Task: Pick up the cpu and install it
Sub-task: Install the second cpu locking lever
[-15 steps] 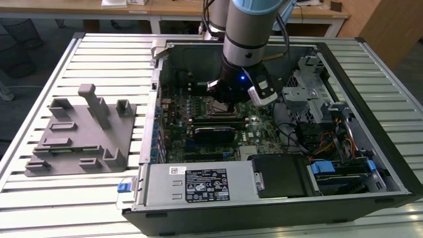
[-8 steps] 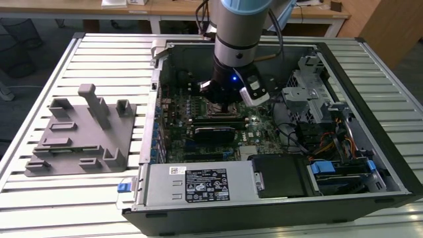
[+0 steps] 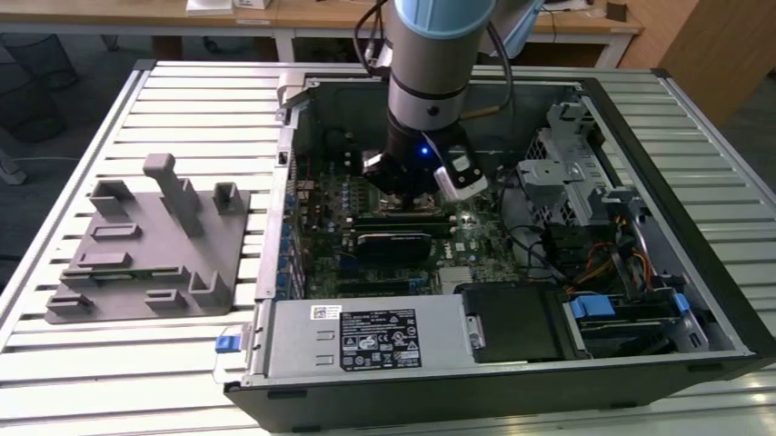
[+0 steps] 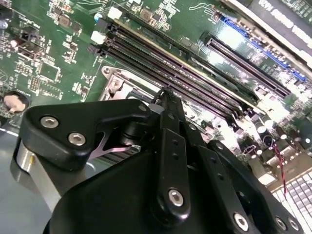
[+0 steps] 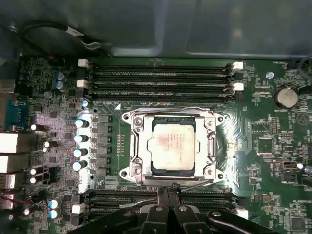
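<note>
The cpu (image 5: 173,145), a flat square chip with a silver-grey top and a thin pale border, lies inside the square metal-framed socket (image 5: 132,146) on the green motherboard (image 5: 273,146). My gripper (image 5: 168,188) hovers just off one side of the socket, with its black fingers pressed together and nothing between them. In the second wrist view the gripper (image 4: 165,97) tapers to a single closed tip over the middle of one side of the socket frame (image 4: 113,82). In the exterior view the gripper (image 3: 406,195) hangs low inside the open computer case, over the middle of the board.
Rows of memory slots (image 5: 161,78) flank the socket on two sides. A grey plastic holder block (image 3: 145,245) stands on the slatted table at the exterior view's left. The power supply (image 3: 363,336), drive cage (image 3: 570,173) and case walls (image 3: 715,300) hem in the arm.
</note>
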Available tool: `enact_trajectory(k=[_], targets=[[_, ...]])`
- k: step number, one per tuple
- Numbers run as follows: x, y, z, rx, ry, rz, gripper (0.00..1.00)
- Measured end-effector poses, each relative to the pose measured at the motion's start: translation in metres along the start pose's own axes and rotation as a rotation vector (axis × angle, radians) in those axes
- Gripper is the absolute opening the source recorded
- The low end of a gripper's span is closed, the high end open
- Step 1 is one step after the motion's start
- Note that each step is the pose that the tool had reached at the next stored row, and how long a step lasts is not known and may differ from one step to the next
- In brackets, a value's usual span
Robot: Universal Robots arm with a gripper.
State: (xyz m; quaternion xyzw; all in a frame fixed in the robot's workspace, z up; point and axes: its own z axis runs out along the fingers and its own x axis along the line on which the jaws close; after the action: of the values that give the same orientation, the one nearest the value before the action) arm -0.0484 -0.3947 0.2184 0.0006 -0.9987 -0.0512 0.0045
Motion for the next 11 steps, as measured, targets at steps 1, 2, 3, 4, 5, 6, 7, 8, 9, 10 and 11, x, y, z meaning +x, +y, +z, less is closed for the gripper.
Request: enact_trajectory(k=[1,2,3,4,5,6,7,8,9,10,11], targets=[[0.0000,-0.0002,0.0018,0.0001,0.0001,0.000,0.11],[0.0000,-0.0004,0.0036,0.0000,0.0001,-0.001,0.11],[0.0001,-0.0006,0.0052,-0.0001,0.0000,-0.001,0.11],[0.0001,-0.0007,0.0063,-0.0004,0.0001,-0.001,0.11],[0.0001,-0.0007,0.0070,-0.0012,0.0001,-0.001,0.11],[0.0002,-0.0009,0.0075,-0.0037,0.0002,-0.001,0.11],[0.0003,-0.0009,0.0077,-0.0096,0.0002,-0.001,0.11],[0.0005,-0.0010,0.0080,-0.0164,0.0000,-0.001,0.11],[0.0016,-0.0013,0.0081,-0.0188,0.0001,-0.001,0.11],[0.0026,-0.0017,0.0083,-0.0200,0.0000,-0.001,0.11],[0.0040,-0.0024,0.0083,-0.0222,0.0001,-0.001,0.11]])
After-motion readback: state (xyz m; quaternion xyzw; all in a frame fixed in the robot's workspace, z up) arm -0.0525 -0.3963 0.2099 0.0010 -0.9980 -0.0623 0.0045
